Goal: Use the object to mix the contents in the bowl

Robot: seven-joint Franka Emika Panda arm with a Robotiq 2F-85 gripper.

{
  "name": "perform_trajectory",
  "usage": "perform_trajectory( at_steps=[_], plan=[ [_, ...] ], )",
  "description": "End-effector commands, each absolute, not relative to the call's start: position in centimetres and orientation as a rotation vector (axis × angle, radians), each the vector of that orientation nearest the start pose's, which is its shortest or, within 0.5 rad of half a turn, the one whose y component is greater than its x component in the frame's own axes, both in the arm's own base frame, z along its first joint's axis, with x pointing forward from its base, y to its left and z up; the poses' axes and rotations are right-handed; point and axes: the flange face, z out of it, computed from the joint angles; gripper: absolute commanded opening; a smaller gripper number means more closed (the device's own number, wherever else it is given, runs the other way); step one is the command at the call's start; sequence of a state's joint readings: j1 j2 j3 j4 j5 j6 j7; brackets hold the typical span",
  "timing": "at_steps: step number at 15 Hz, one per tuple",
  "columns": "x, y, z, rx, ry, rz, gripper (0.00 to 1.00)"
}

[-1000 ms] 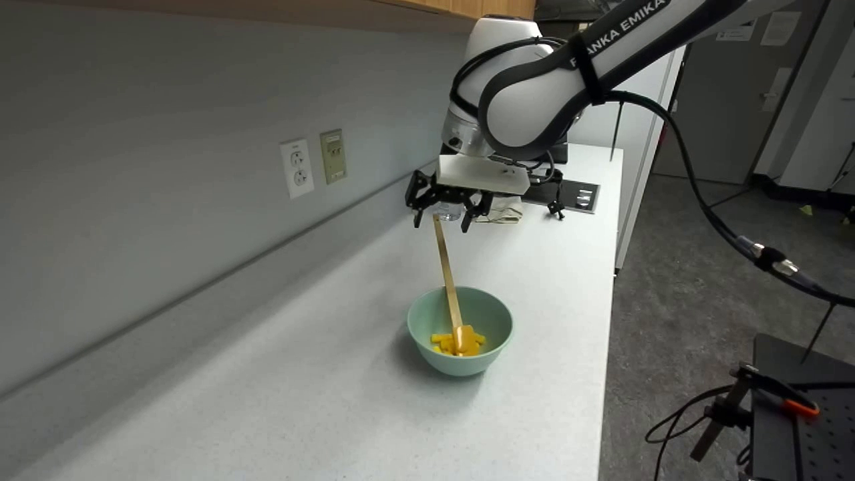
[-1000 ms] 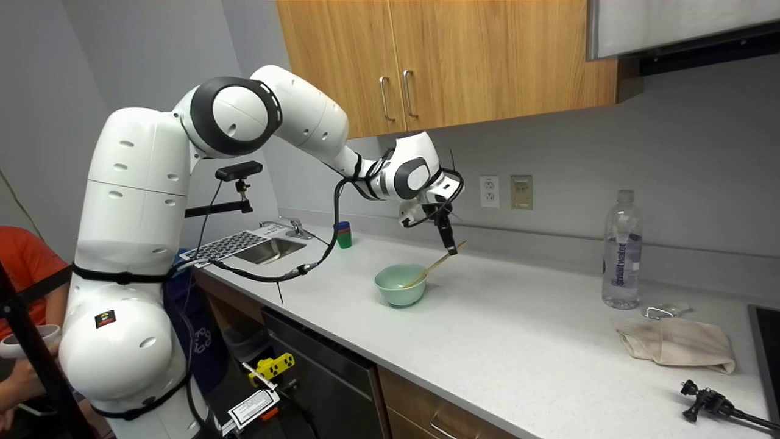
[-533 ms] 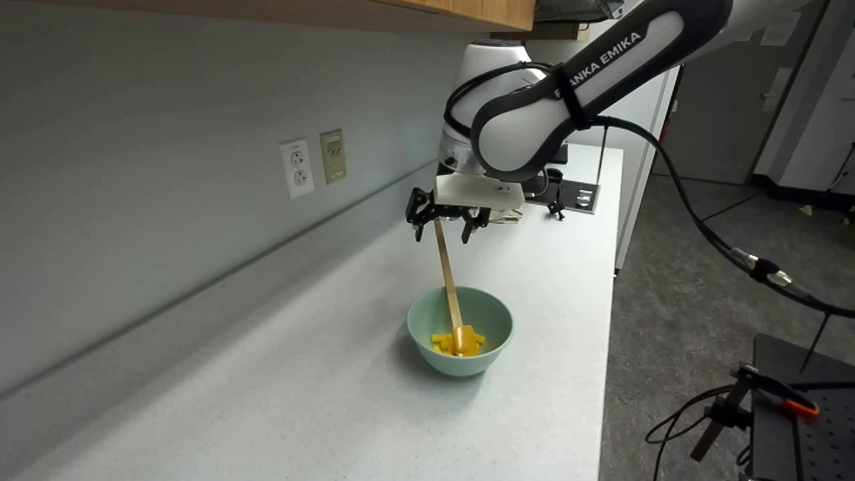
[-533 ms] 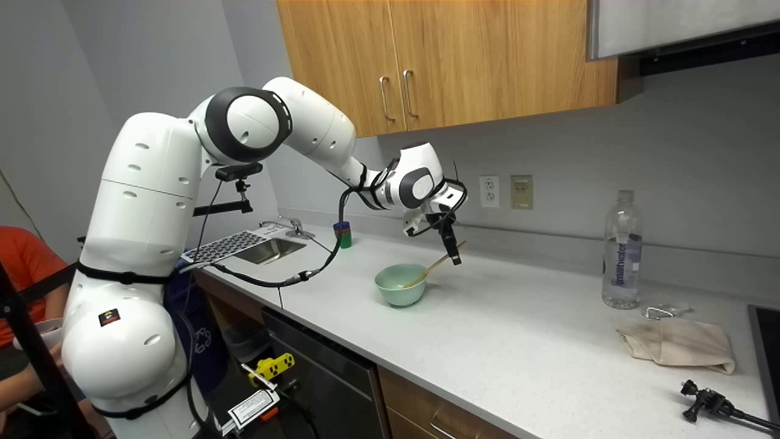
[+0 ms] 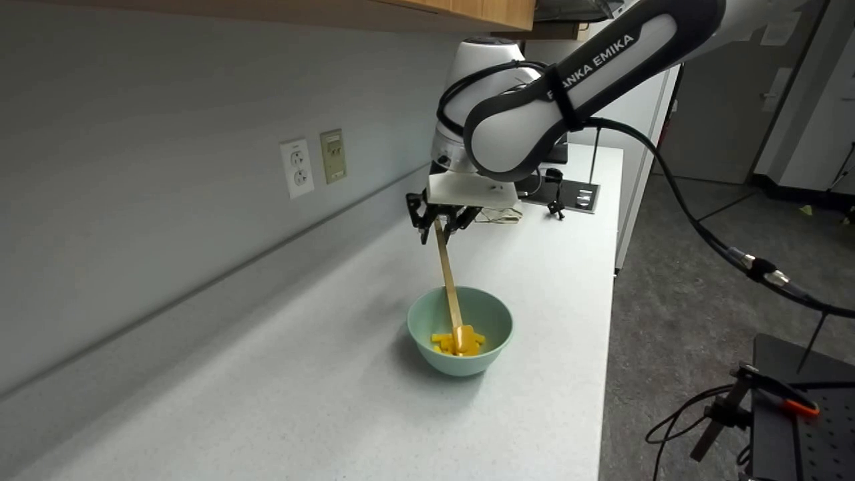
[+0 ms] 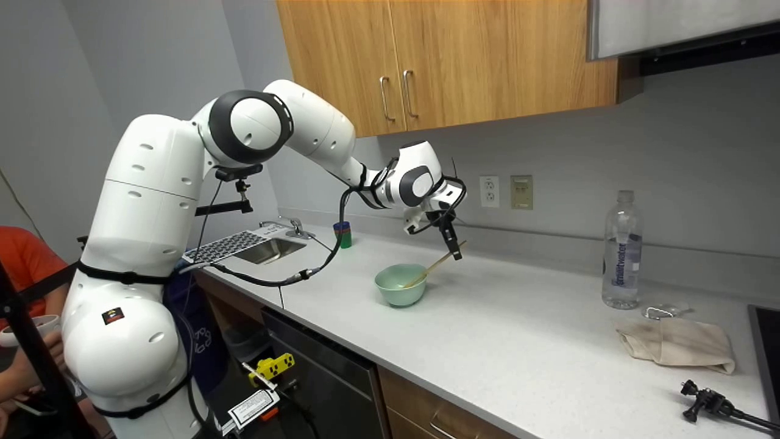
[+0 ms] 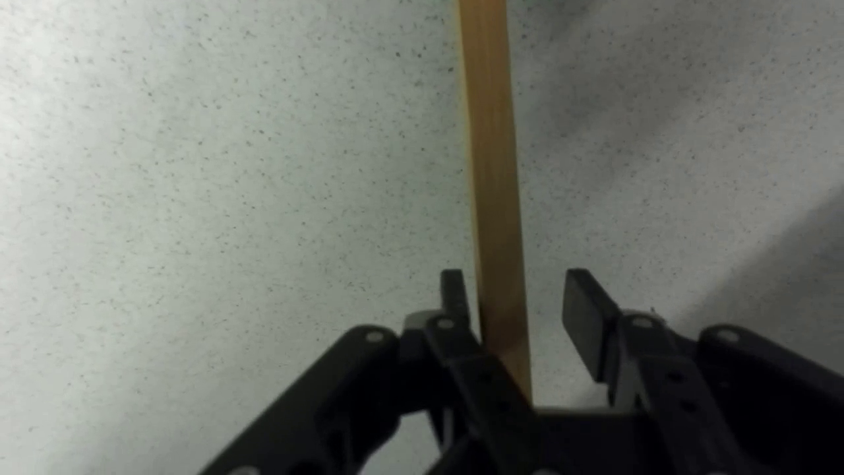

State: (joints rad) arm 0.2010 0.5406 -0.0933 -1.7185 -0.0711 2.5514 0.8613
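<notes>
Several yellow chunks (image 5: 445,343) sit at the bottom of the pale green bowl (image 5: 461,367), upright on the white counter (image 5: 300,414), nearest me in an exterior view. Wooden stick (image 5: 448,275): foot down among the chunks, shaft crossing the far rim, top leaning far and slightly left. Mixing not begun, I'd say; current step looks like taking hold of the handle. Gripper (image 7: 514,287) up by the top end, fingers closing, nothing held; wrist view shows the stick between them, just beside the finger on the left, wider gap on the right. Risk: off-centre closing. One finger would hit first, shove the handle, and the stick could slide along the rim or drag the bowl. Grip that high probably means weak control: stick may twist once stirring starts, chunks could flip out. Farther back: folded cloth (image 5: 501,216) and dark cooktop (image 5: 576,194), probably no hazard.
</notes>
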Motion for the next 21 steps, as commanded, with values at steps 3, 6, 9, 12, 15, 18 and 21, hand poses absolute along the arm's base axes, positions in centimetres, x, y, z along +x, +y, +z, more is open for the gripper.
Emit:
perform_trajectory(
  at_steps=[3, 6, 9, 12, 15, 18, 21],
  plan=[
    [69.5, 8.6, 31.6, -2.887, 1.045, -0.541, 0.00],
    [69.2, 9.0, 32.0, -2.901, 1.043, -0.566, 0.04],
    [68.7, 9.8, 32.6, -2.913, 1.028, -0.616, 0.04],
    [67.9, 11.1, 34.0, -2.927, 0.990, -0.727, 0.04],
    [67.0, 12.8, 35.5, -2.926, 0.934, -0.890, 0.04],
    [66.3, 14.1, 36.5, -2.921, 0.903, -1.043, 0.04],
    [65.7, 14.9, 37.0, -2.926, 0.893, -1.136, 0.04]
  ],
)
